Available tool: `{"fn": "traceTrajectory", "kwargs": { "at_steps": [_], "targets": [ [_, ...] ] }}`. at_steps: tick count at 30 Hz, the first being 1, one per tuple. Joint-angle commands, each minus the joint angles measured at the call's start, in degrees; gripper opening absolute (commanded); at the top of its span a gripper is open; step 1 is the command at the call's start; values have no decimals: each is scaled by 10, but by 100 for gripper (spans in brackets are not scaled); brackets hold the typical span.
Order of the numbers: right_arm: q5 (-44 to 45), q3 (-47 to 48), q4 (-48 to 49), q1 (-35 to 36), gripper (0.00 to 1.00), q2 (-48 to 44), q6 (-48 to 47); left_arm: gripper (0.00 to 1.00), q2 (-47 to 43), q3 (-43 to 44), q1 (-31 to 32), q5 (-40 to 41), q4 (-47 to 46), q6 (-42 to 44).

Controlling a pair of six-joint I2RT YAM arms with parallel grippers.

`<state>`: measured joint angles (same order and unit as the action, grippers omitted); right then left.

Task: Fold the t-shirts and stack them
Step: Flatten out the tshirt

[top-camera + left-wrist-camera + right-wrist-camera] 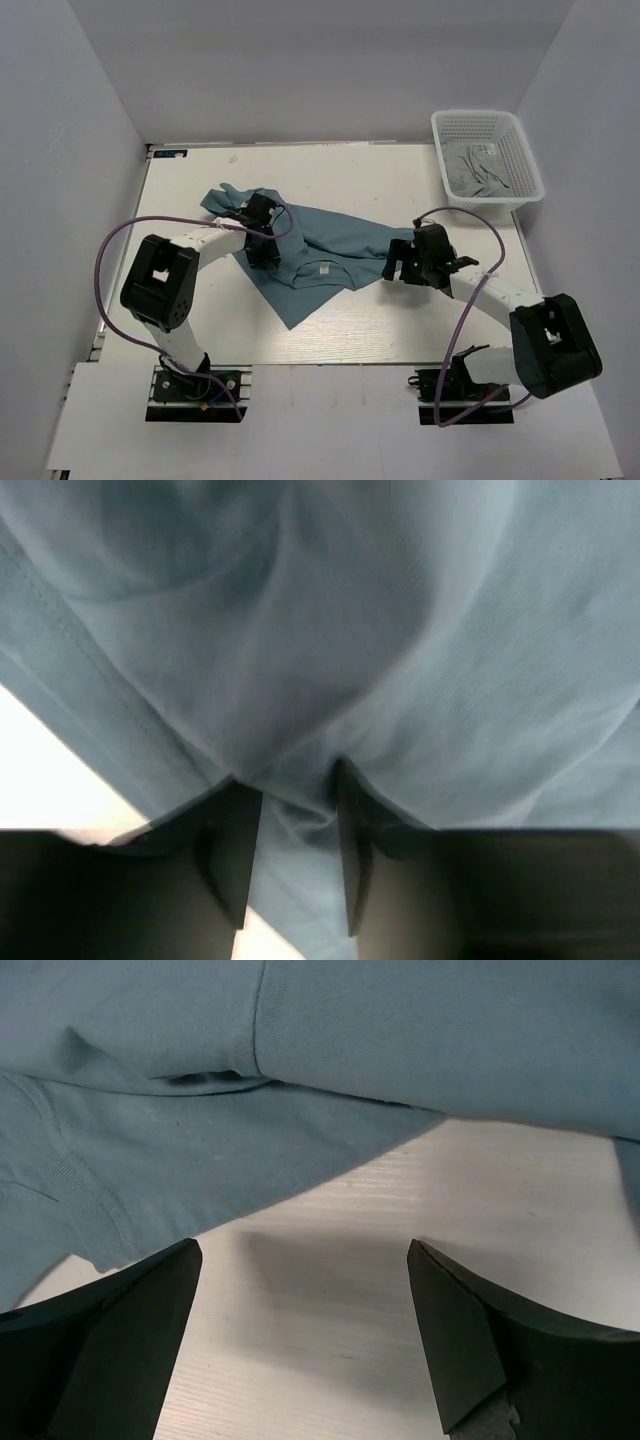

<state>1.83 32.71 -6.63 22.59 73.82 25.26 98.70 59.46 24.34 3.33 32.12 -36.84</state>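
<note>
Your table (350, 340) carries the teal t-shirt (330, 240) crumpled at its centre, with a white basket (488, 203) off at two o'clock. Your left gripper (290, 780), at the shirt's nine o'clock, pinches a fold of it between narrow jaws. Your right gripper (300, 1250), at its three o'clock, stands wide over bare table.

t-shirt (380, 660) blurred close up, cut off at the edges.

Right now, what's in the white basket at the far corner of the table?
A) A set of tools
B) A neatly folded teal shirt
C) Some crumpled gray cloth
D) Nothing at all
C: the white basket holds crumpled gray cloth, while the teal t-shirt lies out on the table between the arms.
</note>
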Motion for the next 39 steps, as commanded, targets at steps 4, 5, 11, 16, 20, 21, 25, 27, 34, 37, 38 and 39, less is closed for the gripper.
{"fn": "traceTrajectory", "kwargs": {
  "at_steps": [4, 5, 11, 16, 20, 21, 25, 27, 34, 37, 38, 39],
  "targets": [
    [-31, 4, 54, 12, 86, 45, -20, 0, -2, 32, 2, 3, -32, -1],
    [-30, 10, 55, 16, 86, 60, -20, 0, -2, 32, 2, 3, -32, -1],
    [-21, 23, 92, 25, 70, 104, -18, 0, -40, 37, 2, -3, -37, 5],
    [22, 45, 98, 29, 11, 122, -3, 0, -68, 50, 2, -13, -37, 16],
    [47, 45, 112, 32, 0, 104, 3, 0, -96, 45, 2, -24, -60, 28],
    [46, 44, 114, 32, 0, 88, 1, 0, -102, 45, 2, -24, -67, 28],
    [39, 33, 141, 35, 0, 10, -26, 0, -136, 27, 2, -53, -109, 51],
    [35, 19, 155, 36, 0, -32, -38, 0, -155, 27, 2, -68, -121, 58],
    [20, -17, 178, 39, 0, -168, -69, 0, -234, 15, 2, -62, -127, 69],
    [10, -34, 224, 42, 0, -229, -106, 0, -281, 4, 2, -55, -159, 82],
    [7, -39, 239, 43, 0, -240, -114, 0, -311, 4, 2, -46, -173, 92],
    [8, -37, 249, 42, 0, -274, -122, 0, -324, 14, 2, -40, -174, 98]
  ]
}}
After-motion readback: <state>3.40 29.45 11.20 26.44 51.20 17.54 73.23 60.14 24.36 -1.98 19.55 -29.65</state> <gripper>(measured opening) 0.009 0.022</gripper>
